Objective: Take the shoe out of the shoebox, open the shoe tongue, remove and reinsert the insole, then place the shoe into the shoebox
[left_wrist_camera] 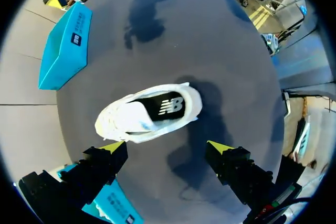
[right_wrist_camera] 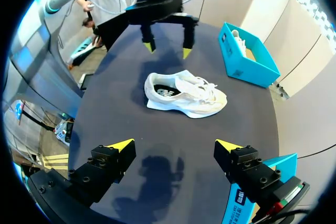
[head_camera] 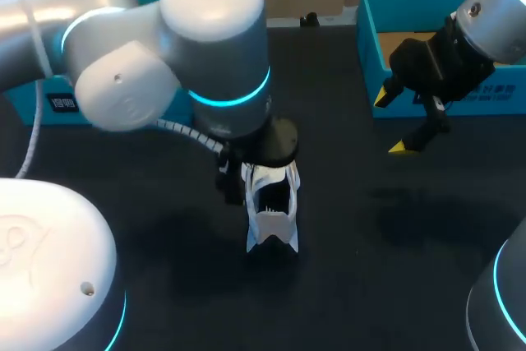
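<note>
Dark bench (head_camera: 370,285) holds the white sneaker (left_wrist_camera: 149,113) at its middle, light and soft I judge, best pinched at its heel collar, while my left gripper (left_wrist_camera: 167,147) and right gripper (right_wrist_camera: 175,144) gape empty.

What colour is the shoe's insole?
The insole is black with white print, best in left wrist view.

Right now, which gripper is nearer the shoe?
Left. The left gripper hangs open just above the shoe. The right gripper, also open, is well off to the side, by the shoebox.
</note>
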Tool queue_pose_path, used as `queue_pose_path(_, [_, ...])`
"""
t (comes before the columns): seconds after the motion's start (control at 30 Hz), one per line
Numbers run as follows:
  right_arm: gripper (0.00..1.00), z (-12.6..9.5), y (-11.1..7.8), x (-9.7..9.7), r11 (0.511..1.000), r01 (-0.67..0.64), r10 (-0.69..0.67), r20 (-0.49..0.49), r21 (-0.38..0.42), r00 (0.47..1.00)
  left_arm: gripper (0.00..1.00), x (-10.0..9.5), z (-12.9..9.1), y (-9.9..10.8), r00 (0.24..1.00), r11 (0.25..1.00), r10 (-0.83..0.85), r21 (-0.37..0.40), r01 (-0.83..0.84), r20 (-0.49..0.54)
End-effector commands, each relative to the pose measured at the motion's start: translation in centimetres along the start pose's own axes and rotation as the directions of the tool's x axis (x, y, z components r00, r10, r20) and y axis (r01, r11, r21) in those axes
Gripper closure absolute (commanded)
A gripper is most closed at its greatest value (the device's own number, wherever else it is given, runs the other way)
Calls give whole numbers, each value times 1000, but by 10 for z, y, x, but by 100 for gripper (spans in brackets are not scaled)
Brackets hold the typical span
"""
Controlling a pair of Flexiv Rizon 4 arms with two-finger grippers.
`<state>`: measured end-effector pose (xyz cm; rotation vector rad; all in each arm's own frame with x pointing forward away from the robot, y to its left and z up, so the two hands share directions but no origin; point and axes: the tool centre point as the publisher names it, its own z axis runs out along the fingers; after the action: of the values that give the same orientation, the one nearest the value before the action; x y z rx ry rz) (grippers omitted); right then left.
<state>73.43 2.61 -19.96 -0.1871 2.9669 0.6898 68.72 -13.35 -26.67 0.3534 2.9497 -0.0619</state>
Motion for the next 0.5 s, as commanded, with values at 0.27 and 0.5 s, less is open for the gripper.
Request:
queue_pose_path(0.27, [0, 1, 0, 0, 1000, -1, 1, 0, 2, 1000, 0, 52, 20, -9, 994, 990, -102, 105, 97, 49])
queue_pose_path(0.5, [0, 1, 0, 0, 1000, -1, 1, 0, 2, 1000, 0, 55, 46, -20, 982, 975, -187, 126, 182, 32])
